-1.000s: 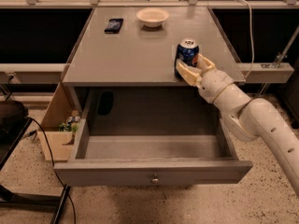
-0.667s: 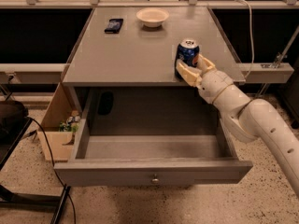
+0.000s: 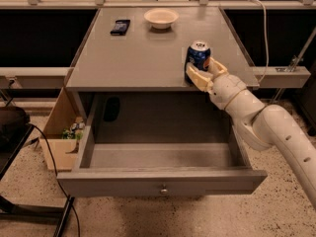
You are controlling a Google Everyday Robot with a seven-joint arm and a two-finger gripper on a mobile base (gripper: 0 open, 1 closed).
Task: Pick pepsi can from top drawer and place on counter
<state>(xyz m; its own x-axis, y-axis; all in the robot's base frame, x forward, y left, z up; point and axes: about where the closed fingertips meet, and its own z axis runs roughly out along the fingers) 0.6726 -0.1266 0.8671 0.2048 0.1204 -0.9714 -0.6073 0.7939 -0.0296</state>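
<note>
The pepsi can [image 3: 199, 54] stands upright on the counter [image 3: 138, 53], near its front right edge. My gripper [image 3: 206, 73] reaches in from the right and is opening at the can's lower part, one finger in front of it and one to its right. The top drawer [image 3: 160, 181] is pulled fully out below the counter, and a dark oval object lies at the back left of its floor. Its small round knob [image 3: 163, 189] sits in the middle of the front panel.
A flat black device [image 3: 120, 26] and a pale bowl [image 3: 161, 18] lie at the back of the counter. A wooden box [image 3: 61, 137] with small items stands on the floor at the left. A cable [image 3: 49, 152] runs across the floor there. A white cord [image 3: 266, 38] hangs at the right.
</note>
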